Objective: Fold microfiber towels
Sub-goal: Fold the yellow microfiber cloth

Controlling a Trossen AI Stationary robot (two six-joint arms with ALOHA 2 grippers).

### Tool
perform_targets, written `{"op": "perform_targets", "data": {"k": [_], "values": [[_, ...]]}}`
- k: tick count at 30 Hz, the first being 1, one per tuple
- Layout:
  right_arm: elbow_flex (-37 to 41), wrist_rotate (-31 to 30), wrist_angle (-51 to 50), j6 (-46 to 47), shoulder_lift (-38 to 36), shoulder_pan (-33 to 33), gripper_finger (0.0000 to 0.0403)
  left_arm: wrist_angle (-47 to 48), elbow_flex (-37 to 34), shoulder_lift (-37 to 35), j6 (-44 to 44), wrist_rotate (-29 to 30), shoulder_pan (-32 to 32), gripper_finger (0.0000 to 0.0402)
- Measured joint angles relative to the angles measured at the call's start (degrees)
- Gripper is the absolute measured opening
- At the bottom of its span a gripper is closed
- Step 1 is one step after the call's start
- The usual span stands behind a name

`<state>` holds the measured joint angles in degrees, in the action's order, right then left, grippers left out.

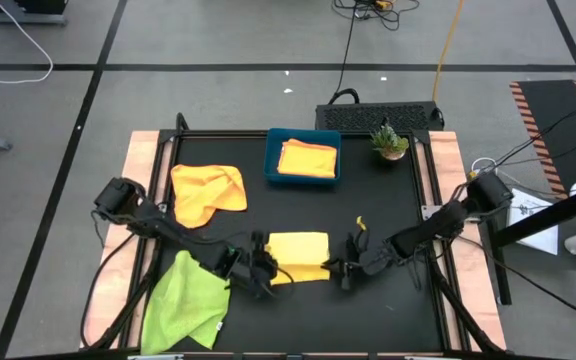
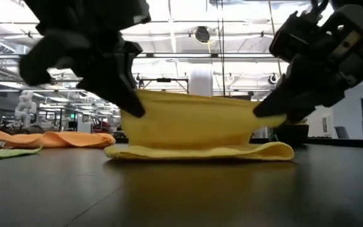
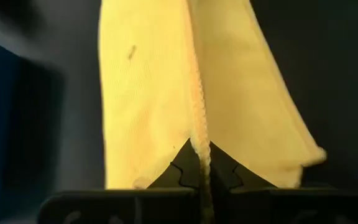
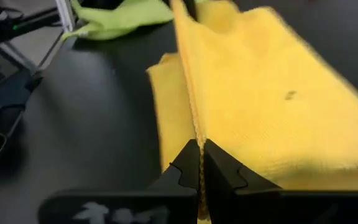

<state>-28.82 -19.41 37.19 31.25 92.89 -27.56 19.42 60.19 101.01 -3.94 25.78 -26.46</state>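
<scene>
While no writing is readable, both left fingers (image 3: 199,177) and right fingers (image 4: 199,163) pinch the yellow towel (image 1: 298,255).

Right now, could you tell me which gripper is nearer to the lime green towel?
Left. The left gripper is shut on the yellow towel's edge, just beside the lime green towel. The right gripper pinches the yellow towel's opposite edge, farther away.
</scene>
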Motion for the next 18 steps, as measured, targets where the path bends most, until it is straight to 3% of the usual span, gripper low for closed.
{"op": "perform_targets", "data": {"k": [9,18], "values": [[-3.3,4.7,0.0,0.8,6.7,-0.4,0.0000,-4.3,0.0,3.5,-2.9,-5.6,-1.3,0.0007],[-3.2,6.1,-0.9,1.0,6.4,-0.4,0.0054,-5.8,0.1,4.0,-4.7,-8.5,-1.6,0.0088]]}}
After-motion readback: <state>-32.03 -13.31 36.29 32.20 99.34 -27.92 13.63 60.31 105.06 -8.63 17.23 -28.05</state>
